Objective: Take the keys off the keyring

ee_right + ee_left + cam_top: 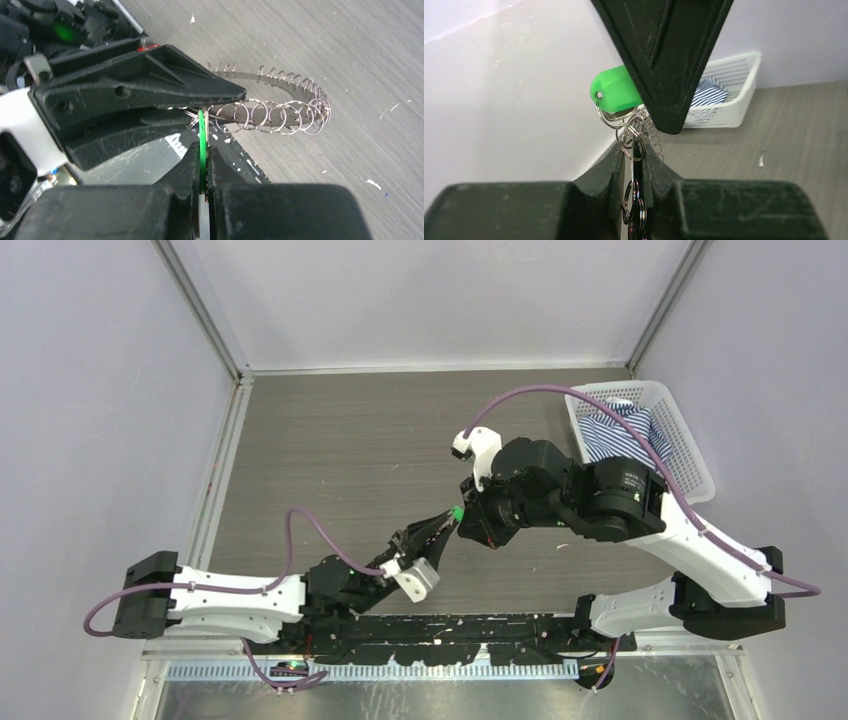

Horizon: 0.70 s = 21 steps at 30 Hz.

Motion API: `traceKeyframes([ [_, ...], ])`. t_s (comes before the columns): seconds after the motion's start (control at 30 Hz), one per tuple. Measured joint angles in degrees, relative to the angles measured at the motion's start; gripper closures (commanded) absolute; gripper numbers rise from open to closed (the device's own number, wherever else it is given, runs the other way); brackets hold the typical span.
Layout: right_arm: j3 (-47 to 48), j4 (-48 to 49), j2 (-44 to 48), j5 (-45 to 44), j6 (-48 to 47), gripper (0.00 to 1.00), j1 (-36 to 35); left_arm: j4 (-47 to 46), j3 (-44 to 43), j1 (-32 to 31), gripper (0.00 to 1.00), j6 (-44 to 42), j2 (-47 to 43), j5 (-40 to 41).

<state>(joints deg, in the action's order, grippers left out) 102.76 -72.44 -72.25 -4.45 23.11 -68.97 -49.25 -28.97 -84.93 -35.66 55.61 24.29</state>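
A: Where is the green key?
B: In the middle of the top view, where the two claws meet. The right claw holds the green head tight between its fingers. In its own camera the key stands edge-on between them.
A: And the left claw?
B: It is almost shut too. In its own view the fingers pinch the silver rings that hang just under the green key. One ring goes through the hole of the green head.
A: Where do the other rings go?
B: In the right wrist view they run as a row of small loops to the right of the claws, above the table. Whether they touch it, I cannot tell.
A: Anything else?
B: A white basket with a striped cloth, upper right of the top view.
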Motion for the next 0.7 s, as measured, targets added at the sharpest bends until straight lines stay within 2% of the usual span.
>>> traceKeyframes([
  [0.27,-6.7,8.3,2.4,-2.9,-0.9,0.99,1.7,-4.2,0.4,1.1,1.00,-8.2,2.1,1.1],
  [0.7,-13.6,18.4,4.3,-3.3,-4.1,0.99,4.0,2.0,2.1,4.9,1.00,-9.1,-4.5,0.1],
])
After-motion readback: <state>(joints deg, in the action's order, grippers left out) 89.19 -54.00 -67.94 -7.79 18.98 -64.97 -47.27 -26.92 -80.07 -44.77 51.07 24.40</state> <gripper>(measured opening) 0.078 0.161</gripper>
